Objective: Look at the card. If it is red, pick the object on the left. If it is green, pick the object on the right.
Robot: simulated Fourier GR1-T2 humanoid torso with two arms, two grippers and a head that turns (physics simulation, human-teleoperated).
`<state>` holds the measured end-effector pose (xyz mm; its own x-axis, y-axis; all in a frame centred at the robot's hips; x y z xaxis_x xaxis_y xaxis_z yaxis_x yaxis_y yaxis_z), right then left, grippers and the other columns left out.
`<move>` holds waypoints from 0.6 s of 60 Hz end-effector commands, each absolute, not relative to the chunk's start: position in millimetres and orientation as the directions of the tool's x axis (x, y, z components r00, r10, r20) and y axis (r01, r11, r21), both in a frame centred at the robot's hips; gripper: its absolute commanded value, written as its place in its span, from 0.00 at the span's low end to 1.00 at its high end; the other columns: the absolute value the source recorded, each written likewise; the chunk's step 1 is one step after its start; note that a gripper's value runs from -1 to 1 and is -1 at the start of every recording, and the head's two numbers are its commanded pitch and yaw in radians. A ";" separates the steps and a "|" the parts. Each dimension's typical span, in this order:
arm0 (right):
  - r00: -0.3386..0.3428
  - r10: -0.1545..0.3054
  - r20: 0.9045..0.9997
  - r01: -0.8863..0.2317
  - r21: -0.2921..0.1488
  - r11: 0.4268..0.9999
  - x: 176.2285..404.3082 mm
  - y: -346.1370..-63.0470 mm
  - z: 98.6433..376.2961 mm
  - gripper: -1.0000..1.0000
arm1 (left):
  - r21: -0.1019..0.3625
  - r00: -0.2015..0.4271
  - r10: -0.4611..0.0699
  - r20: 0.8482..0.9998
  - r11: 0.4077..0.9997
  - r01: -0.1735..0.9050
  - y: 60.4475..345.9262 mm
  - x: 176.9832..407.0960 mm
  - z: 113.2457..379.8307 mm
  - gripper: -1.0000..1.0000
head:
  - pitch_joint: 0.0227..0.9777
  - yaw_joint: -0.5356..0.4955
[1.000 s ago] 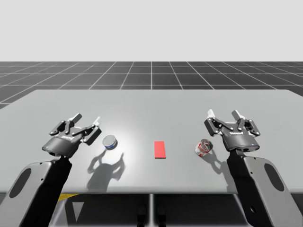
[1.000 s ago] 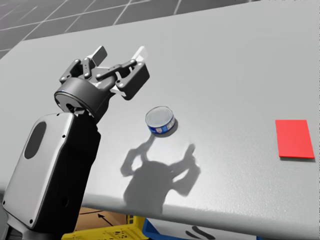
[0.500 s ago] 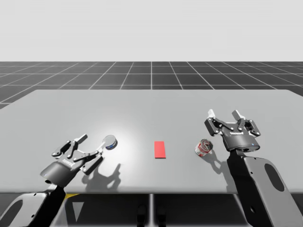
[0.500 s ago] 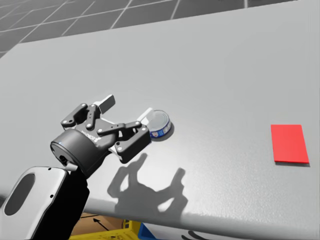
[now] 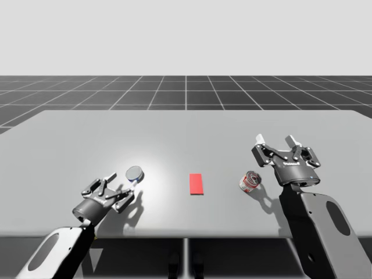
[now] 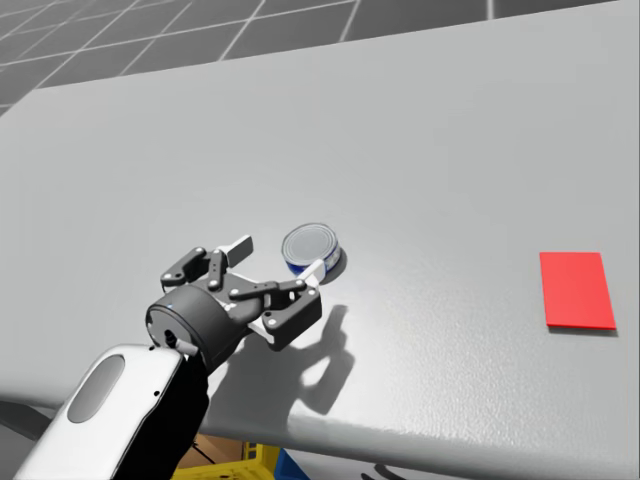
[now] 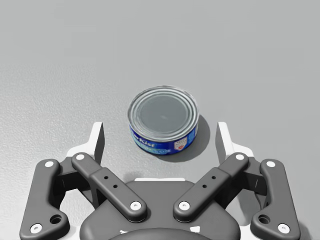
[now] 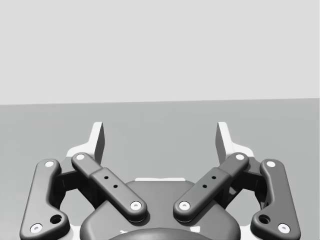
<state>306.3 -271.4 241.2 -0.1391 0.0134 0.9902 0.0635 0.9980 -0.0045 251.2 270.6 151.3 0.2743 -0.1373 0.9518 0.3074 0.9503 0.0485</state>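
Red card (image 5: 196,183) means left obj, the short blue can (image 7: 163,120). Left tool (image 7: 160,131) released, can just ahead; ease fwd til centred btwn fingers (image 7: 97,139), then clench.

The red card (image 5: 196,183) lies flat on the table (image 5: 186,128), a plain rectangle with its long side running away from me, about midway between the two cans. To its left a short blue can (image 7: 163,120) stands upright, silver lid up, with a blue label round its wall. To the card's right, a red-and-white can (image 5: 250,181) stands upright.
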 end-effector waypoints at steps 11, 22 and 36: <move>-0.139 0.009 0.990 0.061 -0.001 0.998 306.4 -272.1 241.3 0.00 | 0.047 0.312 -0.149 0.938 0.948 0.314 254.6 277.0 142.1 0.00 | 0.86 0.85; -0.141 0.007 0.990 0.059 0.001 0.998 305.6 -272.7 241.9 0.00 | 0.057 0.322 -0.161 0.933 0.949 0.310 249.9 287.9 137.2 0.00 | 0.86 0.84; -0.143 0.005 0.990 0.056 0.003 0.998 305.9 -273.3 242.2 0.00 | 0.046 0.348 -0.152 0.925 0.954 0.295 250.3 299.3 131.6 0.00 | 0.86 0.84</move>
<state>305.8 -273.0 241.9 -0.1416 0.0064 0.9899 0.0575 0.9983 0.0018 291.9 249.9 136.6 0.3317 -0.1529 0.9309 0.3039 0.9515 0.0480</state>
